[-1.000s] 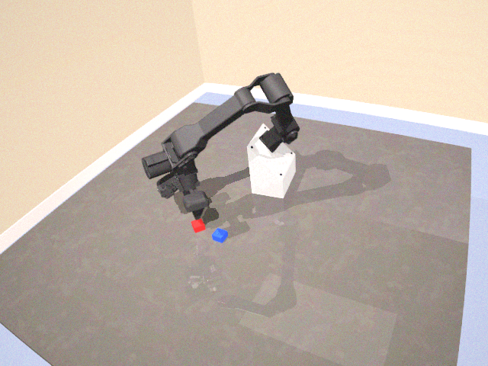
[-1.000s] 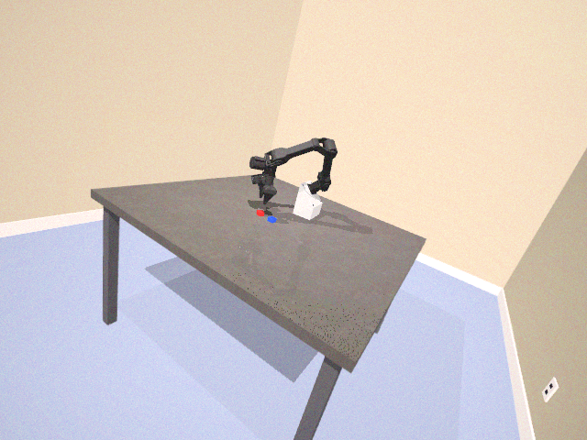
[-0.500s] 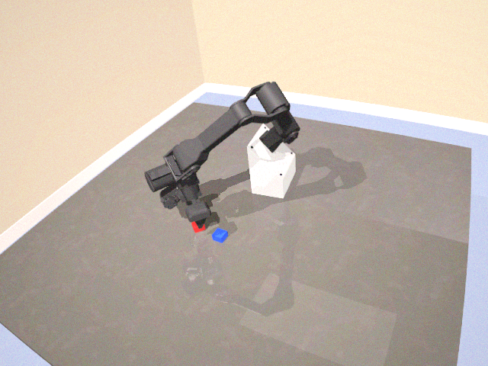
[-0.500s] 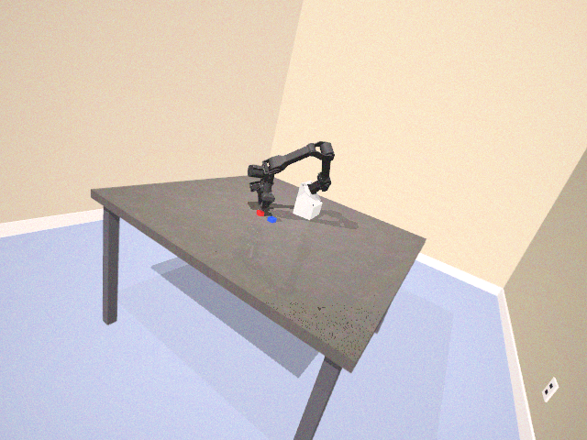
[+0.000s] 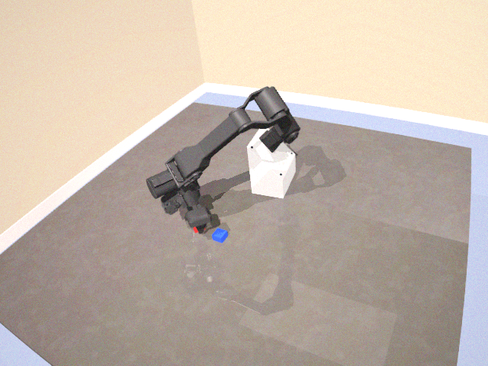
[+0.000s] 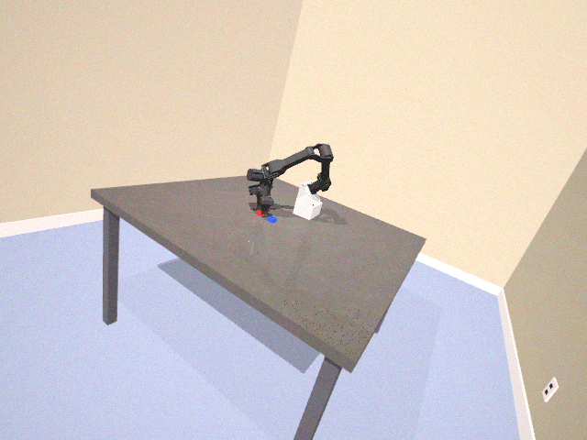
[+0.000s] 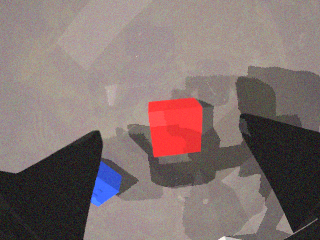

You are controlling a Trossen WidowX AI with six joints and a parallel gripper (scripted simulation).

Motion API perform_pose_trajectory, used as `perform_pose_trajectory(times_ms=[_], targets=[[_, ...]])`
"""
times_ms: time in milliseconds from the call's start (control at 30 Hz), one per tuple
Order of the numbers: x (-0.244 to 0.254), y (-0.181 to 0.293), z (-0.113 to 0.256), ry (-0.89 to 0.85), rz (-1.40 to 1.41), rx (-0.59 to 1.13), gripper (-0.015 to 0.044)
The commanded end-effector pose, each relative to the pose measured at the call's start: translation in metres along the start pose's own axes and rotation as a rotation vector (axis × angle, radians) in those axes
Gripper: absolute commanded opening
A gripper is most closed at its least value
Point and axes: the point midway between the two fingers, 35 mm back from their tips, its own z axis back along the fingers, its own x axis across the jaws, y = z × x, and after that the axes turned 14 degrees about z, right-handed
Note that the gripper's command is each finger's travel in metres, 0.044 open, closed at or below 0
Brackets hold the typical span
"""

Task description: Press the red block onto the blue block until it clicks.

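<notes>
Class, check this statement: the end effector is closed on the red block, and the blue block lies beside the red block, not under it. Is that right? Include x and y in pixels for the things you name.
Not quite. The wrist view shows the end effector (image 5: 200, 230) (image 6: 263, 212) (image 7: 171, 125) open, not closed on the red block (image 5: 195, 229) (image 6: 260, 213) (image 7: 176, 129). The rest stands: the blue block (image 5: 219, 235) (image 6: 271, 219) (image 7: 107, 184) lies beside the red one.

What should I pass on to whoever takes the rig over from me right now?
Claw: open, nothing held, low over the red block.
Red block: on the table, in the gap between the fingers in the wrist view.
Blue block: on the table close by, apart from the red one.
Done: claw brought over the red block.
Left: grip it, lift, press onto blue until it clicks, release.
</notes>
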Motion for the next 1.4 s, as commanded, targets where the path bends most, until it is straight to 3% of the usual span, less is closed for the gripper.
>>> perform_pose_trajectory(times_ms=[0, 200, 600, 900, 1000, 1367], targets=[[-0.001, 0.005, -0.011, -0.002, -0.011, 0.016, 0.044], [-0.001, 0.005, -0.015, -0.002, -0.011, 0.016, 0.044], [-0.001, 0.005, -0.015, -0.002, -0.011, 0.016, 0.0125], [-0.001, 0.005, -0.015, -0.002, -0.011, 0.016, 0.0065], [-0.001, 0.004, -0.012, -0.002, -0.011, 0.016, 0.0], [0.003, -0.004, 0.036, 0.003, -0.012, 0.012, 0.0]])
